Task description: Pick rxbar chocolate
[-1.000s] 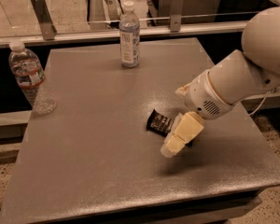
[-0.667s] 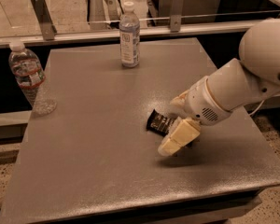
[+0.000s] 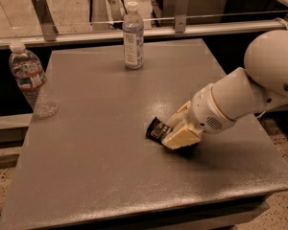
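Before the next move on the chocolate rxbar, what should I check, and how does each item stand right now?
1. The gripper is down at the rxbar chocolate, over its right end: ok.
2. The bar is well inside the edges of the table: ok.
3. The bar is held firmly enough to lift: cannot tell, because the gripper hides the contact.
4. The far water bottle is upright and well clear of the gripper: ok.
5. The left water bottle is upright at the table's left edge, far from the bar: ok.
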`<state>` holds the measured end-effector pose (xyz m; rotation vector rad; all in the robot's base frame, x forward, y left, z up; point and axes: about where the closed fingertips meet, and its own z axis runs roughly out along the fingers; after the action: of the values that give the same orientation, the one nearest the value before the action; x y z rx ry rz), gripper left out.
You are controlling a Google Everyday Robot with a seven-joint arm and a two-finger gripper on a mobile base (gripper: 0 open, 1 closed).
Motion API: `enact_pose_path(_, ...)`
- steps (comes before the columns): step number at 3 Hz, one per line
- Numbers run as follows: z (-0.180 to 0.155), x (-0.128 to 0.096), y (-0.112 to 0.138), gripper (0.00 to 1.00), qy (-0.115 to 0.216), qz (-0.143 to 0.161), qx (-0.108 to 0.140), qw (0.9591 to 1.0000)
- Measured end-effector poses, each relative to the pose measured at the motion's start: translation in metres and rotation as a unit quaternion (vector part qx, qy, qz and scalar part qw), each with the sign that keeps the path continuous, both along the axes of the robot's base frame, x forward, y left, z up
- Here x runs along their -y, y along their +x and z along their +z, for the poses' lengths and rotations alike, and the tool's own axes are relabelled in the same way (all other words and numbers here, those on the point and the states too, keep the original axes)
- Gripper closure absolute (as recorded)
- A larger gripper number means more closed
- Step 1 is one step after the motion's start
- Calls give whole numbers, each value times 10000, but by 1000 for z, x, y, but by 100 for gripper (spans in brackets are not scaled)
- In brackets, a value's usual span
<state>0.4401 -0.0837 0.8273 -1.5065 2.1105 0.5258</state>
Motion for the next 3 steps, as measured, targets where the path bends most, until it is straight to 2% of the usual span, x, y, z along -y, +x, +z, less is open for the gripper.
enact_pose_path(1,4,-4,-3,96,21,99,77,9999)
enact_pose_path(2,11,-7,0,100,38,186,167,9997)
enact_pose_path(3,33,-13,9,100,166,328,404,9985)
